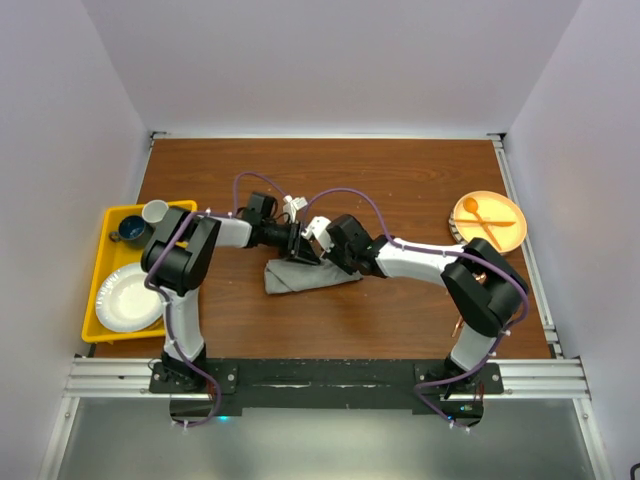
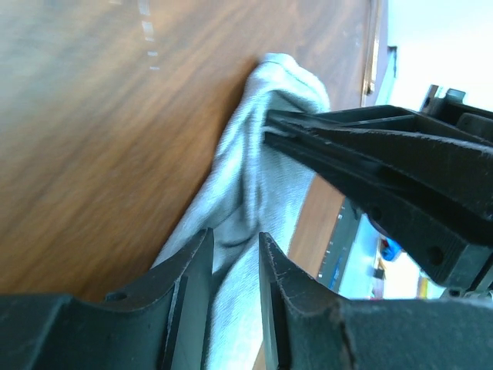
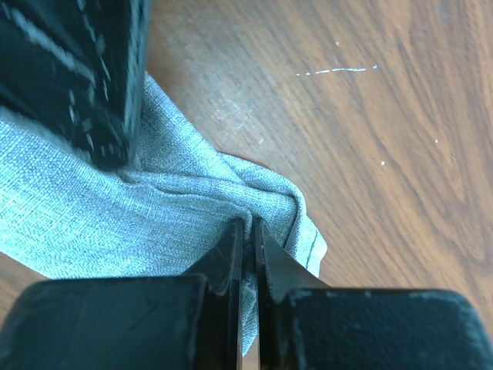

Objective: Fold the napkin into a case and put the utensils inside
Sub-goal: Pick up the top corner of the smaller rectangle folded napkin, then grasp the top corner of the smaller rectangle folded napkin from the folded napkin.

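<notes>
Right fingers [image 3: 226, 258] – clamped on 1 napkin [image 3: 115, 216] | left fingers [image 2: 192, 277] – apart, napkin between | 1 orange plate [image 1: 510, 212]

Probably a robotics lab cell. White panels [image 1: 330, 60] box in a wooden table [image 1: 400, 170]. A left arm [image 1: 180, 270] and right arm [image 1: 480, 290] sit on a metal rail [image 1: 330, 375].
</notes>
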`<action>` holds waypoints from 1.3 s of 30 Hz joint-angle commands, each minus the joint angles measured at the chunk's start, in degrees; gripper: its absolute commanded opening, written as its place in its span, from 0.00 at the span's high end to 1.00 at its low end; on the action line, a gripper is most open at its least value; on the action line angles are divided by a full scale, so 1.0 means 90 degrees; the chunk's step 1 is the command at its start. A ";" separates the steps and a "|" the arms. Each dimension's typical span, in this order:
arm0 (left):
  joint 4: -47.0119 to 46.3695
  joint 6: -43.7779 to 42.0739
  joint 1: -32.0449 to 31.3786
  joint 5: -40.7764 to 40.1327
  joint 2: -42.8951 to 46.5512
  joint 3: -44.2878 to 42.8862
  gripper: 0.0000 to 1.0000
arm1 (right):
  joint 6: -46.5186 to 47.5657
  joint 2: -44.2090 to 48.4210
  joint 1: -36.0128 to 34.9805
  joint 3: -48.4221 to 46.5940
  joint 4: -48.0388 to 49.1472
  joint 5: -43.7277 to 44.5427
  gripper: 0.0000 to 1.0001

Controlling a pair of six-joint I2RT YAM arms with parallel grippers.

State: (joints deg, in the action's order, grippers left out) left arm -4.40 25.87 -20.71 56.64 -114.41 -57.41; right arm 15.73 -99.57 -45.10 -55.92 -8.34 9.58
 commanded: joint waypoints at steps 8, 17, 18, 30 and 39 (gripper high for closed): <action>0.1719 -0.1536 0.0182 -0.0707 0.0232 -0.0213 0.64 | -0.0136 0.0145 0.0089 0.0227 -0.0197 0.0390 1.00; 0.2013 -0.1703 0.0084 -0.0289 0.0173 -0.0389 0.78 | -0.0224 0.0077 0.0090 0.0178 -0.0099 0.0468 1.00; 0.1984 -0.1654 0.0084 -0.0268 0.0202 -0.0399 0.84 | -0.0224 0.0077 0.0089 0.0178 -0.0099 0.0468 1.00; 0.1427 -0.1331 0.0084 0.0181 0.0954 -0.0428 1.00 | -0.0068 0.0077 0.0099 0.0237 0.0067 0.0429 1.00; 0.1368 -0.1448 0.0133 -0.0774 0.0536 -0.0370 1.00 | -0.0048 0.0145 0.0089 0.0208 0.0057 0.0439 1.00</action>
State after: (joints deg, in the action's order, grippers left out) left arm 9.45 12.93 -19.94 53.87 -107.98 -60.31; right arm 14.66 -99.15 -44.95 -54.94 -6.76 11.33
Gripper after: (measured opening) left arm 0.016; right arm 0.044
